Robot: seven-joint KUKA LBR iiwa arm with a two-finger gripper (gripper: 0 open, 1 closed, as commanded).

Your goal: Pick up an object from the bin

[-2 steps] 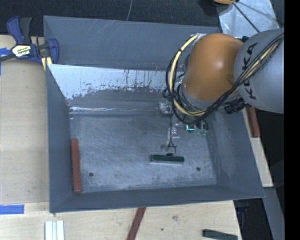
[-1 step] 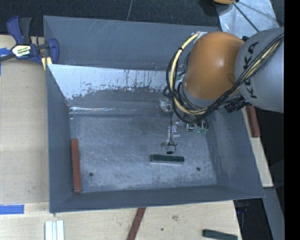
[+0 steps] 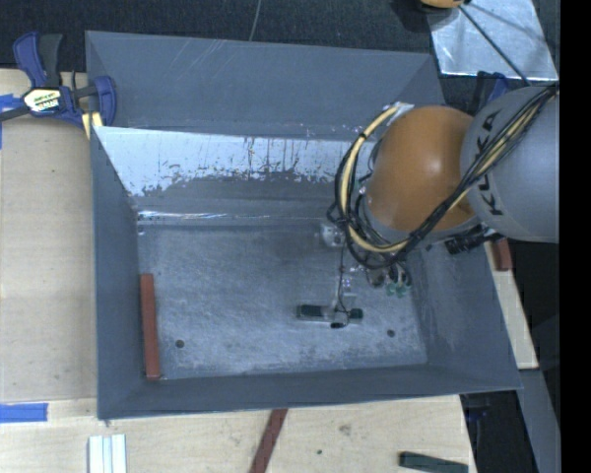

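gripper (image 3: 343,313) low over bin (image 3: 276,387) floor | grip: cannot tell | small dark thing (image 3: 311,312) just beside it, perhaps touching | brown stick (image 3: 150,325) well apart, beyond that thing

Black "KUKA" lettering, on the side of the grey arm (image 3: 520,180)

Right rear corner of bin (image 3: 227,264) hidden behind orange wrist cover (image 3: 419,170). Beside hand (image 3: 343,315), small dark item (image 3: 313,312): kind too small to tell.
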